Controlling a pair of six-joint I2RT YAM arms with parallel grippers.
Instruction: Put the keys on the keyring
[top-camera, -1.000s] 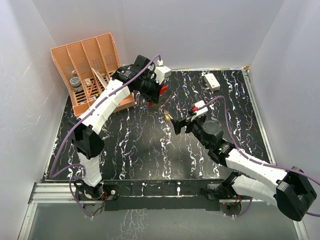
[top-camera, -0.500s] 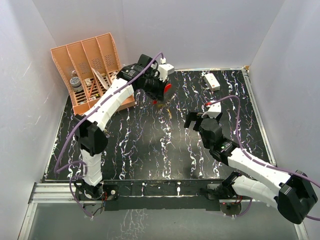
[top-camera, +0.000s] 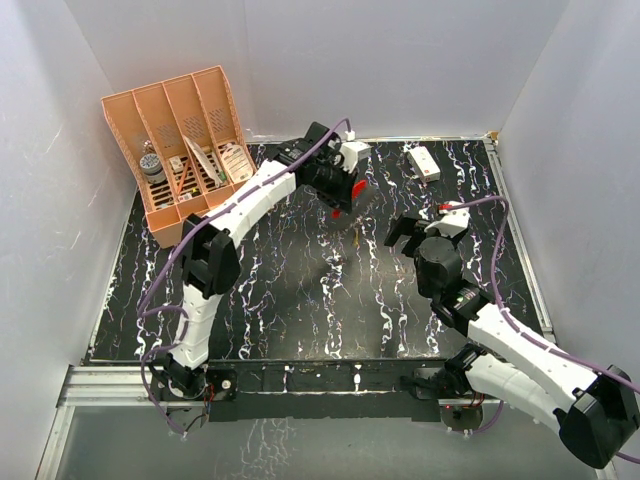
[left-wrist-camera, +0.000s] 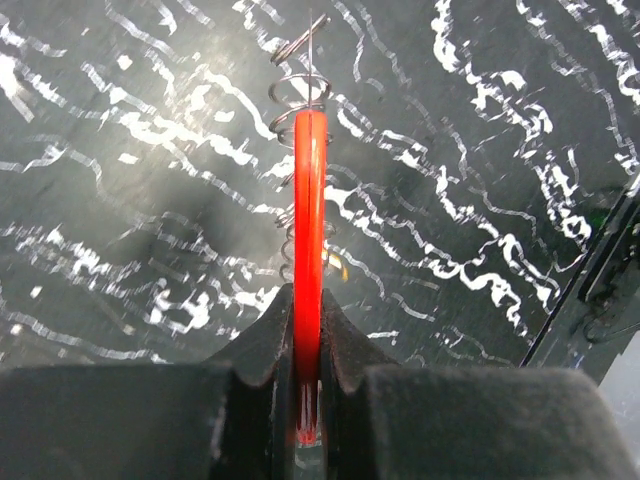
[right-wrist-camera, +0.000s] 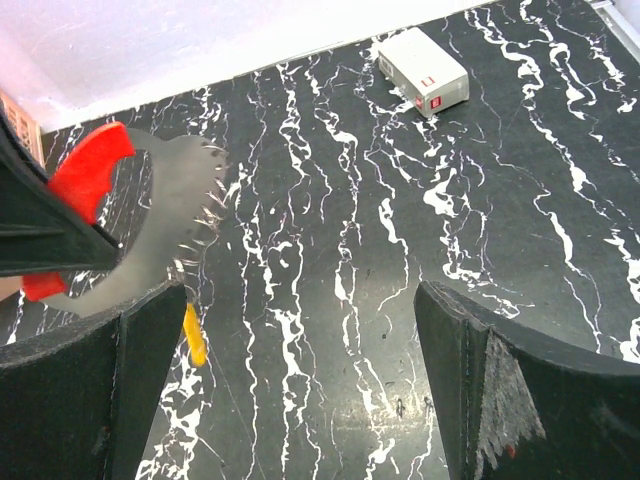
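My left gripper is shut on the red keyring, which stands edge-on between its fingers in the left wrist view. Silvery wire coils show beyond the ring's far end. In the right wrist view the keyring is at the far left, with the keys hanging from it as a blurred grey fan and a yellow key head below. My right gripper is open and empty, to the right of the keys and apart from them.
An orange slotted rack with small items stands at the back left. A white rectangular box lies at the back right. White walls close in the black marbled table.
My left arm has carried the keyring and hanging keys to the right. My right gripper has drawn back to the right, away from the keys, still open.
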